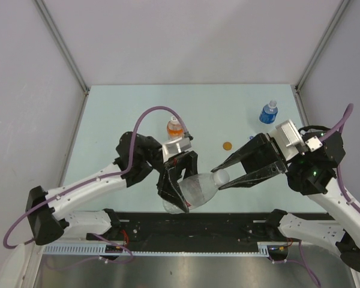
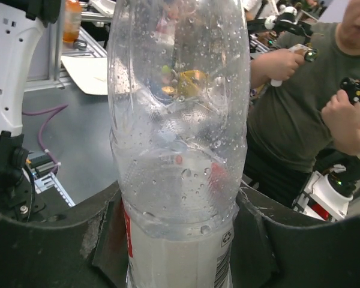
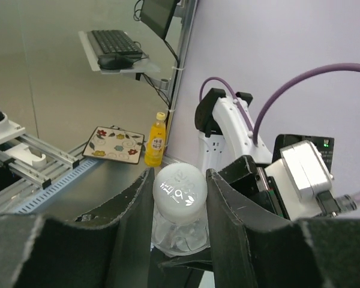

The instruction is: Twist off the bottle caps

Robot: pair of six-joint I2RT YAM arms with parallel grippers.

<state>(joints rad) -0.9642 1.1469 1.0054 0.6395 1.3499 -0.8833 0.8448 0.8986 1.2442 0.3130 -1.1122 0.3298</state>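
Clamping the clear bottle [image 1: 199, 189] round its mid-body with the left claw [image 1: 181, 199], jaws pressed against both flanks, neck aimed at the right claw [image 1: 227, 176]. Pinching the white cap [image 1: 221, 176] with the right claw, 1 finger on each side, dead centre between them.

Beyond the left claw: orange-drink bottle [image 1: 175, 128], upright, uncapped. Beyond the right claw, well apart: blue-label water bottle [image 1: 268, 112], upright, uncapped too. Between the 2 claws and farther out: small orange disc [image 1: 227, 145], probably a loose cap, too small to confirm.

Handling, as a judgement: thin clear walls with droplets inside, so light and easily crushed under a hard squeeze. Smooth domed cap top, likely slippery. Best taken on the cap's side rim, with gentle pressure on the body near the label.
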